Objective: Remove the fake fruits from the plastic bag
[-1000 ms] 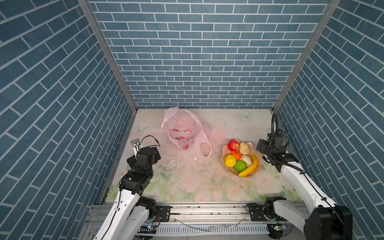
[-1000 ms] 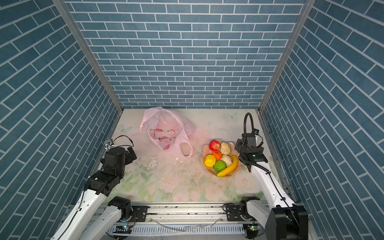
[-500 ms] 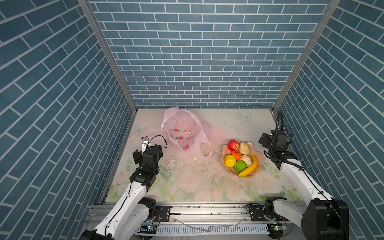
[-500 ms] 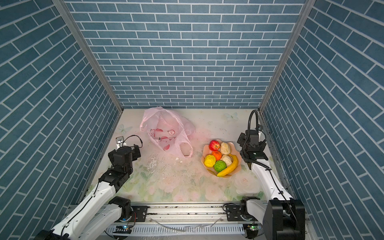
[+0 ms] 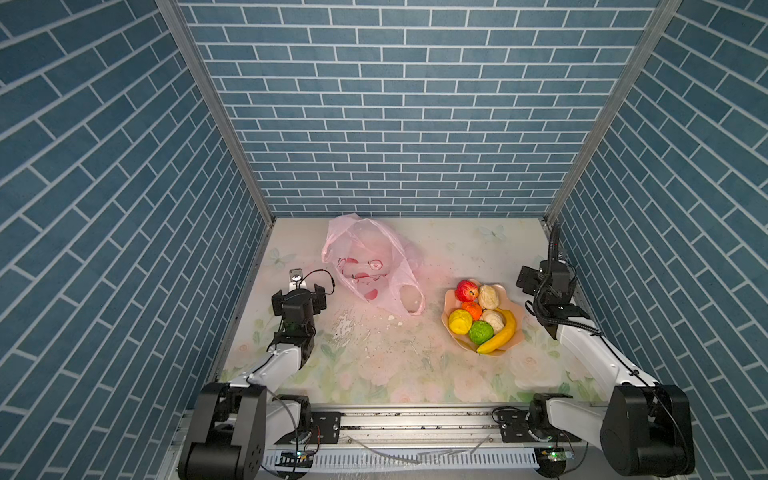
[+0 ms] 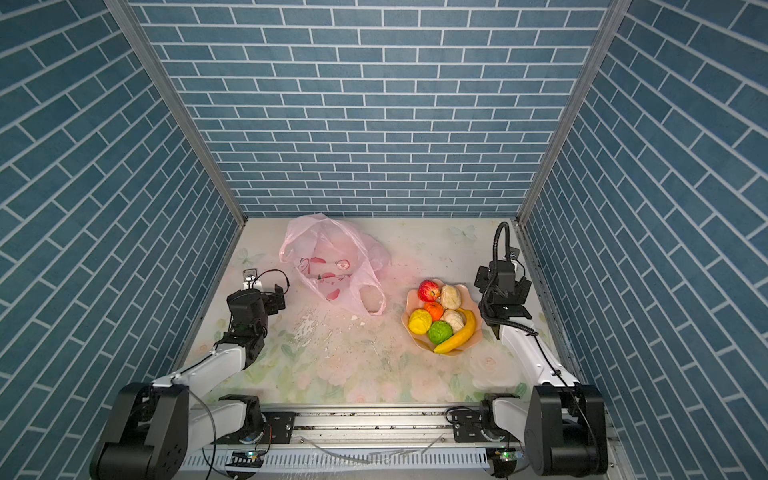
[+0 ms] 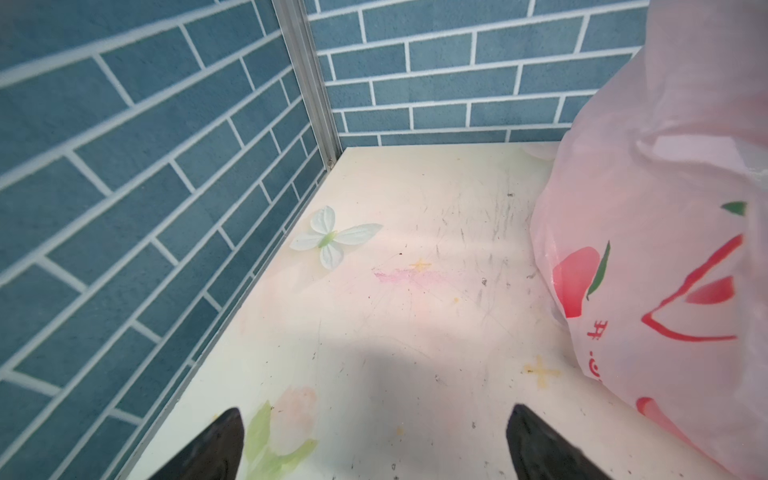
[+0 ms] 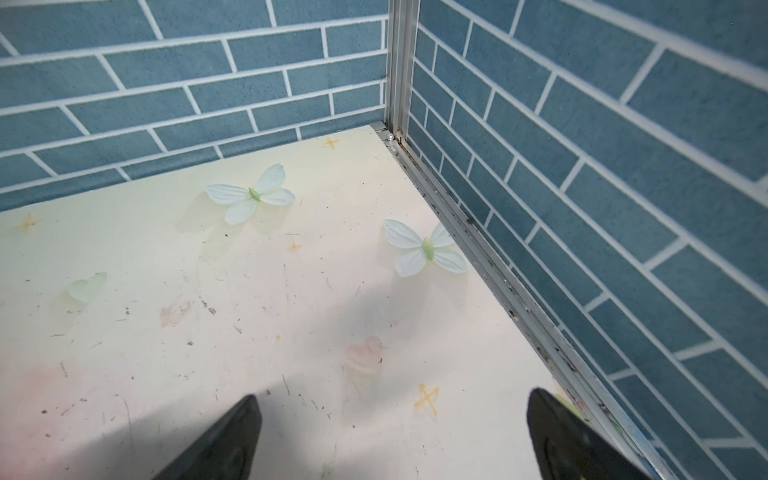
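Fake fruits (image 5: 482, 320) all piled in the peach bowl (image 5: 448, 300), three o'clock on the table (image 5: 415, 365) in both top views; plastic bag (image 5: 365, 266) slumped at eleven. Left wrist view: left gripper (image 7: 376, 409) spread wide, holding nothing, bag just beside. Right wrist view: right gripper (image 8: 394, 395) gaping too, over the table.

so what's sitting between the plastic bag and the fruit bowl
Nothing: only a narrow strip of bare table separates the plastic bag from the bowl, as both top views show. A few white flecks lie slightly nearer the robot.
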Controlling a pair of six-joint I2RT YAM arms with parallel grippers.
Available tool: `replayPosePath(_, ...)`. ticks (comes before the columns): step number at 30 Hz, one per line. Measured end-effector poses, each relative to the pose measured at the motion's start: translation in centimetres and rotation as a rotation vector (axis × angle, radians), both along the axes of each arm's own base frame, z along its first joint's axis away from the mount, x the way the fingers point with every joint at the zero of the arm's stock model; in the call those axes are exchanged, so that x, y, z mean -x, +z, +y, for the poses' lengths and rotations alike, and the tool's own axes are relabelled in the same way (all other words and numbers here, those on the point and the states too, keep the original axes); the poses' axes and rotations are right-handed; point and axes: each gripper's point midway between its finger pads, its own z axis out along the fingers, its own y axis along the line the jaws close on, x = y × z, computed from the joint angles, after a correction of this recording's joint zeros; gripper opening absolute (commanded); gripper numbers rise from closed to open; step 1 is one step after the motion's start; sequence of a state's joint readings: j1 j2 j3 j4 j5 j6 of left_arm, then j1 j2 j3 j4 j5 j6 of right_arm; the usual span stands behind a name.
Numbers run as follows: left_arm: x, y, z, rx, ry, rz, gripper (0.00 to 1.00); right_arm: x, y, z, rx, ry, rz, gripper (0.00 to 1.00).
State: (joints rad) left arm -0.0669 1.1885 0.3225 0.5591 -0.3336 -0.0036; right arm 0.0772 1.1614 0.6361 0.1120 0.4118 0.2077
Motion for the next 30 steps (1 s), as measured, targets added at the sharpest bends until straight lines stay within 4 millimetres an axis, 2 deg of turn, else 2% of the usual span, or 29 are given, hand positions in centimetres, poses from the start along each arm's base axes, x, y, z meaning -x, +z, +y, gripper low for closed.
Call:
replayPosePath(4, -0.5, -1.2, 0.0, 0.01, -0.019, 0.019, 0.99, -0.1, -0.6, -0.2, 0.052, 0.011, -0.008, 0.99)
replayPosePath(17, -1.9, -1.3, -0.1, 0.036, -0.063, 0.001, 0.99, -2.2, -3.1, 0.0, 0.094, 0.037, -0.036, 0.99)
replayPosePath(24, -2.7, -0.9, -0.5, 0.054, -0.086, -0.043, 0.99, -2.2, -3.2, -0.1, 0.092, 0.034, -0.066, 0.99)
replayPosePath(30, -2.9, -2.3, -0.6, 0.068, -0.096, -0.043, 0.99, -2.2, -4.1, -0.2, 0.088, 0.036, -0.064, 0.99)
